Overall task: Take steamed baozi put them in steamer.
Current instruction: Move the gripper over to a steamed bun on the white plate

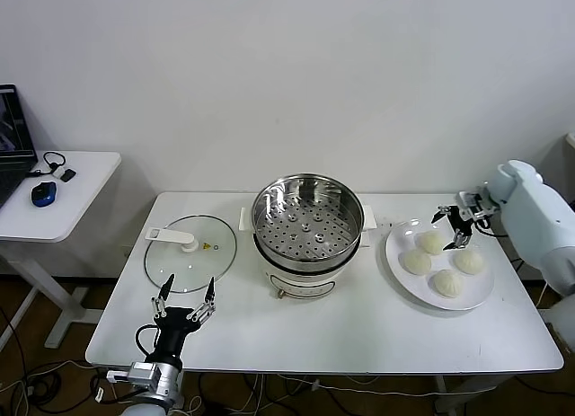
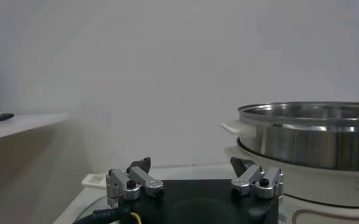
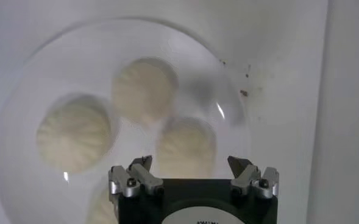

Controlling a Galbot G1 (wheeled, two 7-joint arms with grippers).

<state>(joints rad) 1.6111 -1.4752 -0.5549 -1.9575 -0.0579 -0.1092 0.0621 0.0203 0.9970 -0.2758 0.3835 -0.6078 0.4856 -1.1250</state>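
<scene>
My right pincer (image 1: 455, 225) hangs over the far edge of the white plate (image 1: 401, 265), at the right end of the desk (image 1: 359, 331). Its fingers are spread wide, nothing between them. Through the right wrist camera the fingertips (image 3: 144, 163) stand apart above the plate (image 3: 27, 97), pointed down at the buns.

Four steamed baozi on the plate. In the head view: one at the far side (image 1: 431, 242), just beside my right pincer; one toward the steamer (image 1: 416, 261); one toward the desk's right edge (image 1: 467, 261); one nearest me (image 1: 447, 283). They sit close together, cream-white, tops pleated. The right wrist camera gives three of them fairly whole (image 3: 74, 134) (image 3: 144, 90) (image 3: 185, 148) and a sliver of a fourth beside the pincer body. No contact between pincer and any bun that I can make out.

The steamer (image 1: 307, 220) sits mid-desk, left of the plate and apart from it: shiny steel basket with a perforated floor, on a white pot base. Basket holds no buns. The left wrist camera shows its rim and wall (image 2: 313, 131) from the side.

A glass lid (image 1: 190, 252) lies flat on the desk left of the steamer.

My left pincer (image 1: 186, 301) is held high over the near edge of the desk, near the lid, fingers spread and holding nothing; the left wrist camera shows its tips (image 2: 141, 165) well apart.

A small side table (image 1: 76, 187) stands off to the left with a blue mouse (image 1: 43, 193) on it.
</scene>
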